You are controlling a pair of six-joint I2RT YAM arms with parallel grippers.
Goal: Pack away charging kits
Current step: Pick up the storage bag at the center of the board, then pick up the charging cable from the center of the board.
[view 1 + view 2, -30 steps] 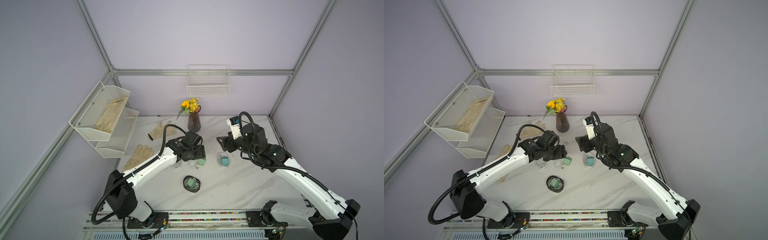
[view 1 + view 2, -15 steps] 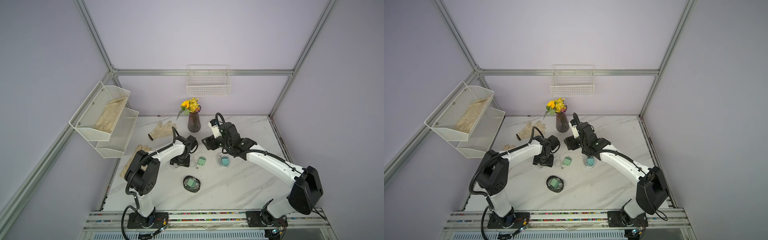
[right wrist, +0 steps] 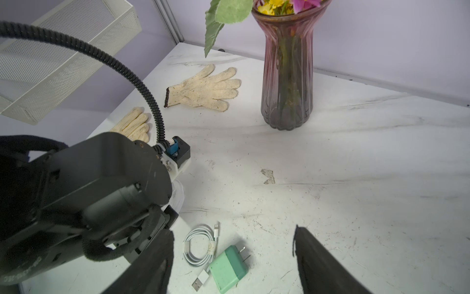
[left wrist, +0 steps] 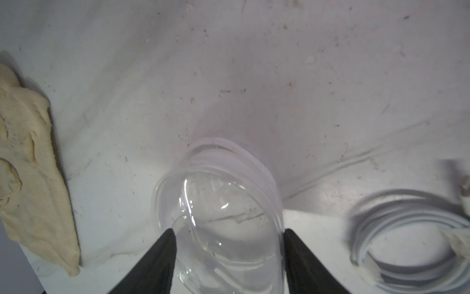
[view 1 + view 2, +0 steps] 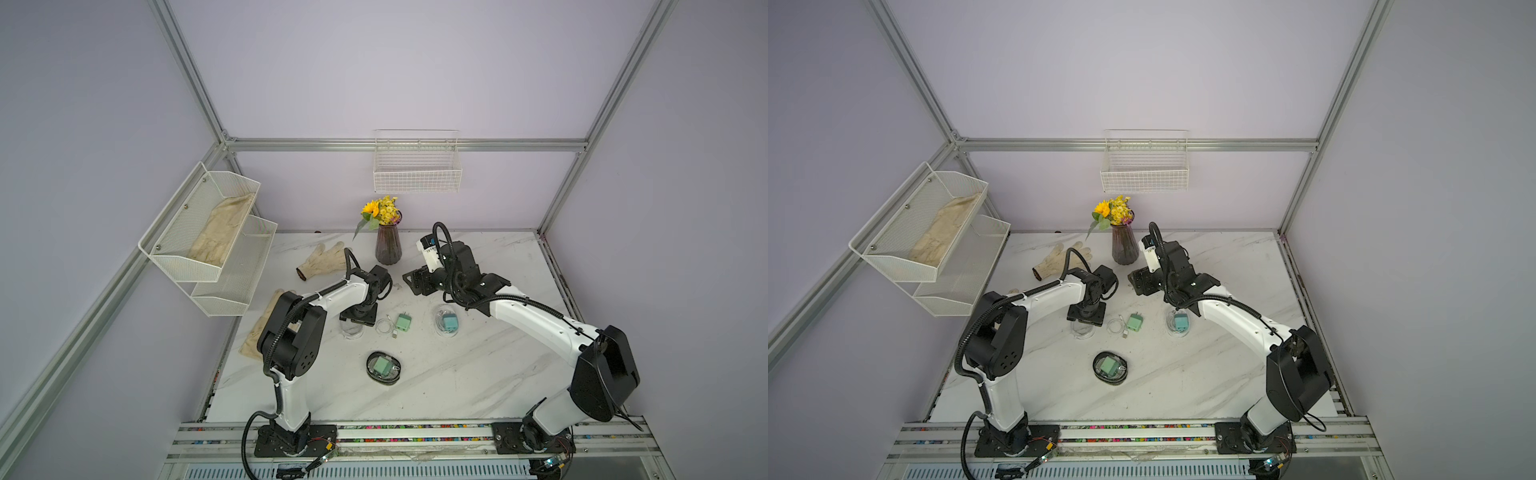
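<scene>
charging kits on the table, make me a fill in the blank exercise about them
The clear case between the fingers of the left gripper is ___.
The charger in the black-rimmed case is coloured ___.
The coiled cable beside the loose charger is coloured ___.
The right gripper holds ___.
Missing: empty; mint-green; white; nothing

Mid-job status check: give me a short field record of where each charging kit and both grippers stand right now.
Left gripper: jaws on either side of the empty case; grip unclear
Right gripper: open, holding nothing, above the table
Loose charger: green, on the table beside the cable, uncased
Blue charger: inside a second clear case
Black-rimmed case: holds a green cased charger
Clutter: glove and vase at the back
</scene>
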